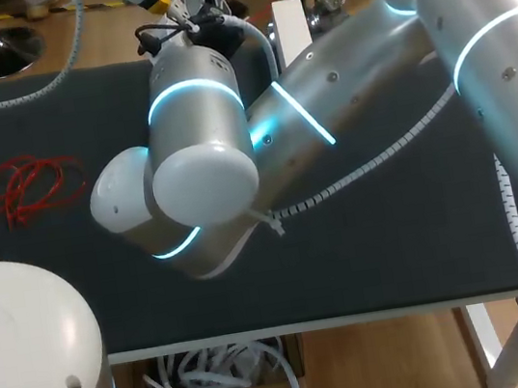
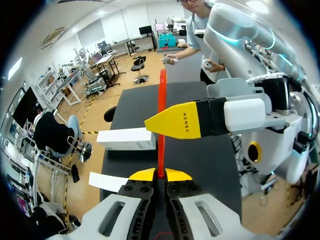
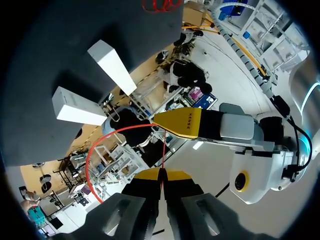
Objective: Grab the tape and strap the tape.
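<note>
Tape (image 2: 162, 105): a thin, stiff-looking red strip, held clear of the dark mat (image 1: 392, 233) and pinched by both arms at once.

Left side of the table, head view: a loose red tangle (image 1: 20, 191) lies on the mat, well apart from both arms (probably spare stock, not the piece in hand). The grippers show only in part at the top edge in this view.

Left gripper (image 2: 160, 174): yellow tips pressed together on the tape's near end. From there the strip runs straight ahead along the line of the fingers, so its long axis matches the gripper's own. Partway along, one yellow finger (image 2: 180, 122) of the right arm lies across it. I cannot tell from this view whether it touches. A white box (image 2: 125, 139) rests on the mat below and to one side, away from the tape.

Right gripper (image 3: 161, 174): its tips are also closed on the tape, which shows here as a fine red line. It goes straight ahead to the left arm's yellow finger (image 3: 181, 122), then bends away into a wide open loop (image 3: 90, 160) that curls back down beside the right gripper.

Judgement: the grab is done and the strapping is not, since the loop hangs open. Neither arm is the nearer one because both are on the strip. The coming move turns on the short straight run between the two pinch points, and drawing the loop shut probably means sliding along that line.
</note>
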`<state>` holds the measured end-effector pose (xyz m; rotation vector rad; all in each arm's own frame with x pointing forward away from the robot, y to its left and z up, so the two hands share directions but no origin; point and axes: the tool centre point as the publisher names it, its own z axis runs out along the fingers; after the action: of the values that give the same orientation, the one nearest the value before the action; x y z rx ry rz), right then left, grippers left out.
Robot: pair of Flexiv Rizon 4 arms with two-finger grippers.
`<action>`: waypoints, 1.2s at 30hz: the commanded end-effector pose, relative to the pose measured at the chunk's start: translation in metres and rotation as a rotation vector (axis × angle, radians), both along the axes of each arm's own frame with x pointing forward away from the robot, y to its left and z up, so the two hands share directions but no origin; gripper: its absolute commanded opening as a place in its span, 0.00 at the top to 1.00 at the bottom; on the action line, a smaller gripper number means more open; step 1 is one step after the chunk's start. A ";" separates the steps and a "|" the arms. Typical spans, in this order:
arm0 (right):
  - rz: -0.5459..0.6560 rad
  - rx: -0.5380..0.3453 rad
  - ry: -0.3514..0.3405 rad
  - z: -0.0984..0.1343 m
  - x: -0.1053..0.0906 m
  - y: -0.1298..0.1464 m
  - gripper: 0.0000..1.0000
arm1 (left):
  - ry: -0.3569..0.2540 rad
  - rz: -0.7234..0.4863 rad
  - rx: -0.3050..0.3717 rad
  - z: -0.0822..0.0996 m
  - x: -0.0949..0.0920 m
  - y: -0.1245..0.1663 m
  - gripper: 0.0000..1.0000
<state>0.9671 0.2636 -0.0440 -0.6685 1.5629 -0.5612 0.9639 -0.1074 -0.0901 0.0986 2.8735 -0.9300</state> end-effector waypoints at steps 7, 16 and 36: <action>-0.008 -0.022 0.002 -0.004 0.003 0.007 1.00 | 0.002 -0.001 0.003 0.001 0.001 0.000 1.00; -0.002 -0.033 0.001 -0.008 0.002 0.011 1.00 | 0.002 -0.001 0.003 0.001 0.001 0.000 1.00; 0.001 -0.042 0.004 -0.014 0.003 0.017 1.00 | 0.002 -0.001 0.003 0.001 0.001 0.000 1.00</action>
<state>0.9700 0.2787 -0.0576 -0.7022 1.5580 -0.5879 0.9638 -0.1074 -0.0901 0.0985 2.8735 -0.9300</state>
